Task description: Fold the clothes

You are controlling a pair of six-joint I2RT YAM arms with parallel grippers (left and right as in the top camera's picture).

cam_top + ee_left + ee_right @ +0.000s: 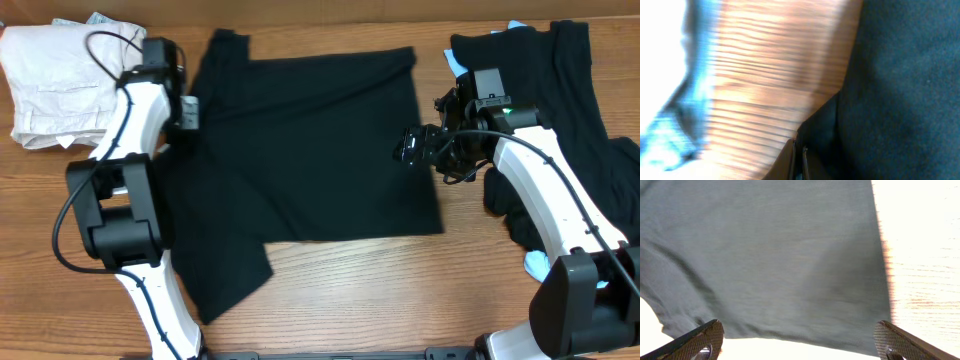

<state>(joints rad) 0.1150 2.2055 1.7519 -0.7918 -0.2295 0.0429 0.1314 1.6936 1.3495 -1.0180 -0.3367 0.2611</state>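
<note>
- A black shirt (310, 140) lies spread flat on a wooden tabletop (400, 290), between the two sets of jaws. Its left edge is at the left jaws and its right edge at the right jaws.
- The right jaws stand wide open and hold nothing. In the right wrist view both fingers (700, 339) show at the bottom corners, the shirt's cloth fills the space ahead of and between them, and bare wood lies just past the cloth's edge.
- The left jaws sit at the shirt's left edge, near a sleeve. The left wrist view is blurred — they are closed, but I cannot tell whether they hold cloth.
- In that blurred view, black cloth lies to one side of the left jaws and bare wood to the other.
- A stack of white clothes (50, 80) lies beyond the left jaws, on the side away from the shirt.
- A heap of dark clothes (565, 90) lies behind the right jaws — partly under the right arm (560, 200).
</note>
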